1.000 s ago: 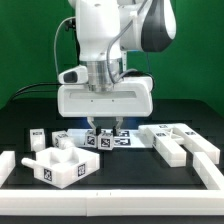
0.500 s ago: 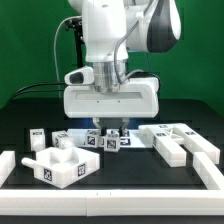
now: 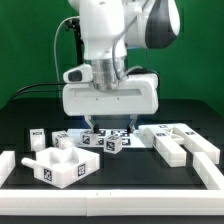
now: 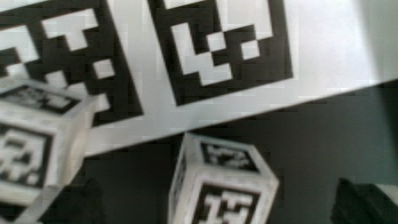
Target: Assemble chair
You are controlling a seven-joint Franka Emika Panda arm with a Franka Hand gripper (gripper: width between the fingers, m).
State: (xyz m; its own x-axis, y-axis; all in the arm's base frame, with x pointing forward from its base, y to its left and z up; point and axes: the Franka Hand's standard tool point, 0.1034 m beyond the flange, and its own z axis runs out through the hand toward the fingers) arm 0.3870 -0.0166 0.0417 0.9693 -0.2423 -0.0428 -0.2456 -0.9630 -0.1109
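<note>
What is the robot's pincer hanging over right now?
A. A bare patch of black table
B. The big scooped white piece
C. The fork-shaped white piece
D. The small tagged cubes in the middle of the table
D: in the exterior view the pincer hangs right above the small tagged cubes in the middle, with neither of the two bigger white pieces beneath it.

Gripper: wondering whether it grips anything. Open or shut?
Open: the wrist view shows the gripper with jaws clear of the small block between them.

Black table (image 3: 130, 166): white chair parts (image 3: 62, 166), border rails (image 3: 120, 190), probably the marker board (image 4: 231, 50)
</note>
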